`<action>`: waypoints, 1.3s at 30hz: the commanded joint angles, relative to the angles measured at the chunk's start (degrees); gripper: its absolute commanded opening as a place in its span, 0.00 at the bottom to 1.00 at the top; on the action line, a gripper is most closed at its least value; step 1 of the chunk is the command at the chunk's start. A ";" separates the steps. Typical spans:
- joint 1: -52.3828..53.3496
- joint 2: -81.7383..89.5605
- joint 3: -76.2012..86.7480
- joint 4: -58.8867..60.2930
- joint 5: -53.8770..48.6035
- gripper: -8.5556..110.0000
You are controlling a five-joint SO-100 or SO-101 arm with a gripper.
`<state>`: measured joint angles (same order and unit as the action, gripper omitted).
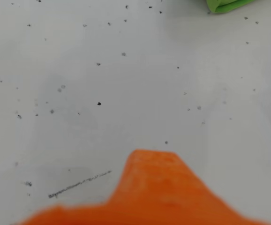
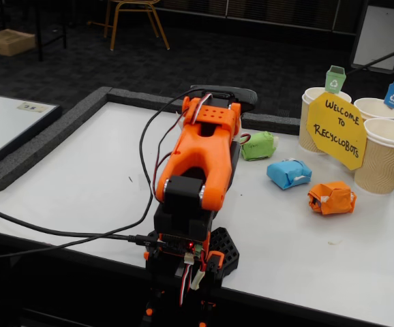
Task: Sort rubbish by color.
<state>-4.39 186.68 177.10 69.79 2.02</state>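
Observation:
Three crumpled paper wads of rubbish lie on the white table in the fixed view: a green wad, a blue wad and an orange wad, each with white tape patches. The orange arm is folded over its base, with my gripper at the far end, left of the green wad and apart from it. In the wrist view, a blurred orange finger of the gripper rises from the bottom edge over bare table, and the green wad peeks in at the top right. Nothing shows between the fingers; the jaws are shut.
Three beige ribbed cups with coloured flags stand at the back right behind a yellow sign. Black cables run off the table's left front. A grey foam border lines the table's edge.

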 commanded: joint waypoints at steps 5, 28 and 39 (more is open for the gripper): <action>0.79 1.76 -4.22 -0.53 1.05 0.08; -0.53 1.76 -4.22 -0.62 0.62 0.07; 2.55 1.67 -8.00 -1.49 0.53 0.11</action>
<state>-3.96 186.68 177.10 69.79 2.02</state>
